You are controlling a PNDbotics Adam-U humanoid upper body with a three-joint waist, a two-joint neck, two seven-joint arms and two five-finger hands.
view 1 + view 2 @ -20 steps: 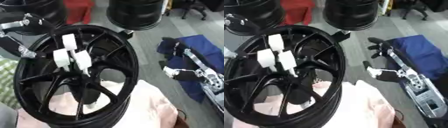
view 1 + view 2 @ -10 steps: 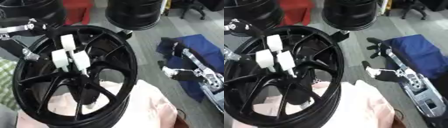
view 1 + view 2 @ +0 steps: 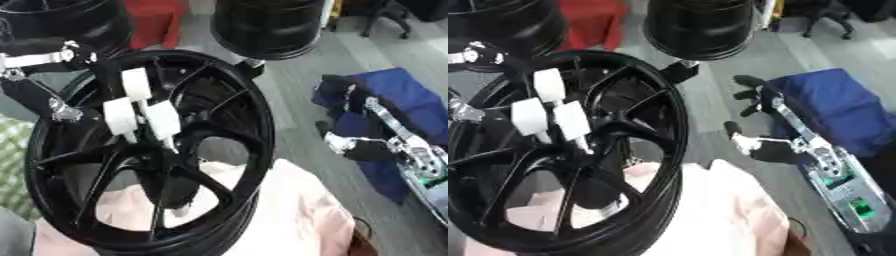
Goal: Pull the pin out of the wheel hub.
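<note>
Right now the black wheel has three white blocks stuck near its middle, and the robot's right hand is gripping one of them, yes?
Not quite. The three white blocks do sit near the middle of the black wheel, but the right hand is off to the right, over the blue cloth, apart from the wheel with fingers spread. The right eye view shows that gap best.

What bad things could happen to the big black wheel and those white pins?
1. The black wheel stands tilted on a pink cloth, so a sideways tug might tip or slide it.
2. Three white pins sit close together at the hub; grabbing one could knock a neighbour.
3. The right robot hand hangs open well off to the side, while the left robot hand is near the rim, so the wheel may not be steadied when pulling starts.
</note>
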